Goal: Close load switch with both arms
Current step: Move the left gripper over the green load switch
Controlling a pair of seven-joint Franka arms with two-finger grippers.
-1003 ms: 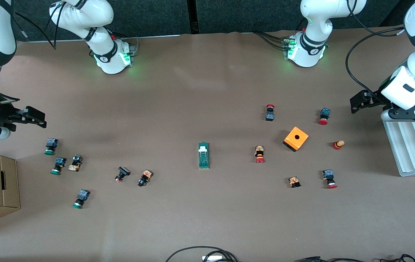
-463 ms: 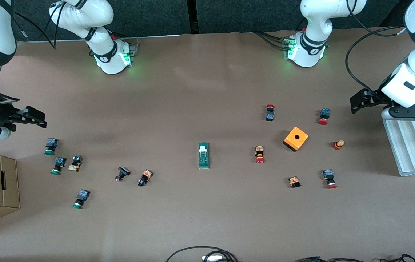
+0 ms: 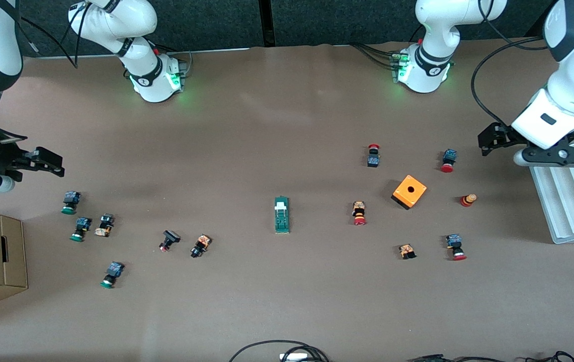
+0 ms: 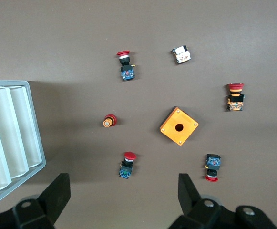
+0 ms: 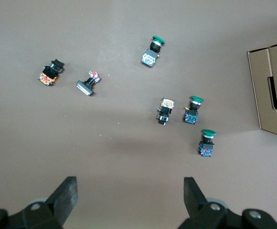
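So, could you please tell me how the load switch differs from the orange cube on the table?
The load switch is a long, narrow dark-green block with a white tab at one end; the orange cube is squat and square with a round hole in its top. The load switch lies alone mid-table; the orange cube sits toward the left arm's end, among red-capped push buttons. Both rest on the table, untouched by either gripper.
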